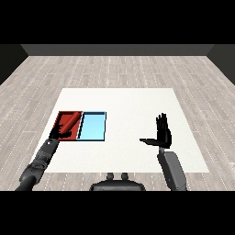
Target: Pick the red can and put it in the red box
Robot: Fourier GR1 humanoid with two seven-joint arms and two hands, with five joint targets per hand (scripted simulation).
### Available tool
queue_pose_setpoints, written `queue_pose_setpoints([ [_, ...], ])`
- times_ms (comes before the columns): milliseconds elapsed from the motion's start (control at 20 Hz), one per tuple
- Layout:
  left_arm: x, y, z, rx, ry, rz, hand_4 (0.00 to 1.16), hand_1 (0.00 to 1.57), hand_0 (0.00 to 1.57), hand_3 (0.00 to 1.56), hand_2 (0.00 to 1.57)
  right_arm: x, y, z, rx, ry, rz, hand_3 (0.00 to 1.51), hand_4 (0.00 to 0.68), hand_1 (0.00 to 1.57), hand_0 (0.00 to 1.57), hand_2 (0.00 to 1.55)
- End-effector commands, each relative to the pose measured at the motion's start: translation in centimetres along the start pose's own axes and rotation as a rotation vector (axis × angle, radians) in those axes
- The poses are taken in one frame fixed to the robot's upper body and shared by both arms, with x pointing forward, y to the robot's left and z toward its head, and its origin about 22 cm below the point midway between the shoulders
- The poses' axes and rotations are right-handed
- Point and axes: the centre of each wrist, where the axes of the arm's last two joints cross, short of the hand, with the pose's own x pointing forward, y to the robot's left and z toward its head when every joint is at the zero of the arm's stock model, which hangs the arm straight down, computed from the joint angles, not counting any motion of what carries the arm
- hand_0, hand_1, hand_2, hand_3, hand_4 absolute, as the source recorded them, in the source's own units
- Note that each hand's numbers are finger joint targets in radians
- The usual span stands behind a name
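Red can (pixel 69 120) lies on its side inside the red tray (pixel 61 117) at the left of the frame, its long axis slanting from the tray's lower left toward its upper right, with the light blue tray (pixel 93 126) touching alongside on the white table (pixel 133 110). Left hand (pixel 58 132) sits at the tray's lower edge against the can's lower end, but whether its fingers clasp the can cannot be told. Right hand (pixel 162 133), right of centre, is spread with straight fingers up and thumb out, holding nothing.

Single head view, high behind the white table (pixel 128 101), looking down and forward, whole tabletop in view
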Motion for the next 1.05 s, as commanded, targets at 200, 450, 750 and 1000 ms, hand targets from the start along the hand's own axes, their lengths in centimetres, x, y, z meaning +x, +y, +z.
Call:
queue_pose_setpoints([
  [200, -1.3, 1.9, -0.4, -0.024, 0.030, -0.009, 0.00, 0.00, 0.00, 0.00, 0.00, -1.7, -0.7, 0.3, 0.024, -0.002, -0.027, 0.00, 0.000, 0.00, 0.00, 0.00],
  [450, 4.3, 2.3, -1.3, 0.063, -0.303, 0.537, 0.00, 0.00, 0.00, 0.00, 0.00, -0.1, 0.2, -0.4, 0.029, -0.028, -0.052, 0.00, 0.000, 0.00, 0.00, 0.00],
  [750, 9.5, -1.3, 0.1, -0.105, -0.744, 1.032, 0.00, 0.00, 0.00, 0.00, 0.00, 0.4, -1.2, -0.3, 0.049, -0.031, -0.019, 0.00, 0.000, 0.00, 0.00, 0.00],
  [1000, 8.6, -6.9, 3.9, -0.224, -0.888, 1.081, 0.00, 0.00, 0.00, 0.00, 0.00, -1.0, -1.2, 1.3, 0.102, -0.017, 0.001, 0.00, 0.000, 0.00, 0.00, 0.00],
])
